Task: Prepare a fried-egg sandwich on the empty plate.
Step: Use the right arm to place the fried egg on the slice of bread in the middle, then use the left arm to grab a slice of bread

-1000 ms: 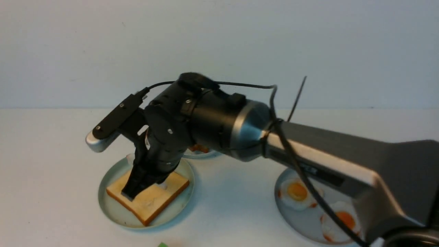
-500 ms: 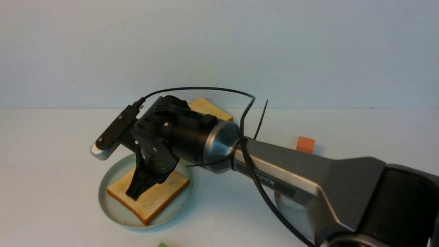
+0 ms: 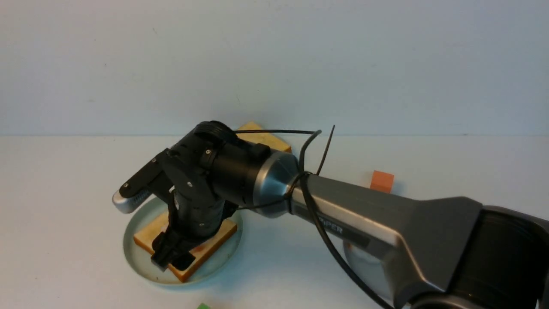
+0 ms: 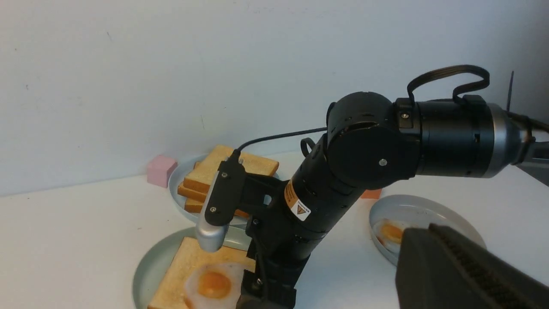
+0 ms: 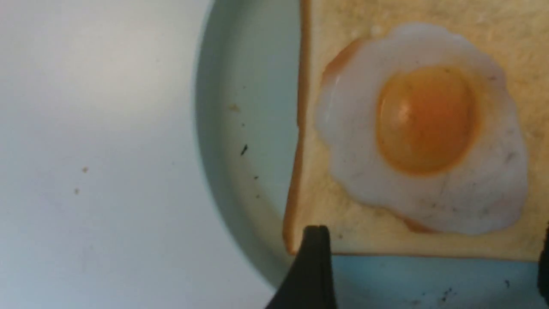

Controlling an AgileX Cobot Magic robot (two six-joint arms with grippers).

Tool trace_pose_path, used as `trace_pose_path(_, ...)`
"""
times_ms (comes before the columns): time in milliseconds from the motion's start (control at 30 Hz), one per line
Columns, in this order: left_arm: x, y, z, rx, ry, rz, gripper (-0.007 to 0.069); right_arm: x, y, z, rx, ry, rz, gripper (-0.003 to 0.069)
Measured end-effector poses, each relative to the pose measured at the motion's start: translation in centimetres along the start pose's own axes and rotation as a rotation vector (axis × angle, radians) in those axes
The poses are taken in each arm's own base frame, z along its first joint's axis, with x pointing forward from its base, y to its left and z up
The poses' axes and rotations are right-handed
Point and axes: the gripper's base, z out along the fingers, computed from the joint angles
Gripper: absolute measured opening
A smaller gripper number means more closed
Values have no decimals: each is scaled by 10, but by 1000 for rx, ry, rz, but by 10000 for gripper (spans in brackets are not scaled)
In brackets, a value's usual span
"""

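From the front, the right arm (image 3: 386, 214) reaches across the white surface (image 3: 64, 206). Its right jaws point down and stand apart, directly over a toast slice (image 3: 148, 234) that lies flat on the mint-green plate (image 3: 135, 262). Whether the tips touch the bread cannot be told. Beyond the jaws a stack of plain toast (image 3: 262, 138) peeks out behind the wrist, and an orange block (image 3: 381, 181) sits well off to their right. In the left wrist view a fried egg (image 4: 210, 284) lies yolk up on that slice, just beside the right jaws. Behind them the toast stack rests on a pale-blue plate (image 4: 175, 189) with a pink block (image 4: 161, 171) beside it, and a grey-blue plate (image 4: 429, 210) carrying another egg (image 4: 388, 231) lies on their other side. The left jaws are together, and only one dark ridged finger (image 4: 463, 274) shows in the corner. In the right wrist view the egg lies just ahead of the gap between the parted right jaws, gripped by neither. One black fingertip (image 5: 315, 266) sits at the slice's corner.
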Motion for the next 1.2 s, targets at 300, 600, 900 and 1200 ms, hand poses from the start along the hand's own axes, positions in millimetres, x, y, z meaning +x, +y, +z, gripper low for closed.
trace_pose_path(300, 6, 0, 0, -4, 64, 0, -10, -9, -10, -74, 61, -71, -55, 545)
trace_pose_path(600, 6, 1, 3, -15, 86, 11, -10, 21, -124, -102, 115, -12, 204, 419)
trace_pose_path(900, 14, 5, 48, -44, 298, -6, -10, 33, -145, -127, 70, -40, 287, 211)
trace_pose_path(1200, 7, 8, 150, -77, 700, -32, -10, 83, -118, -226, 89, -102, 284, 3)
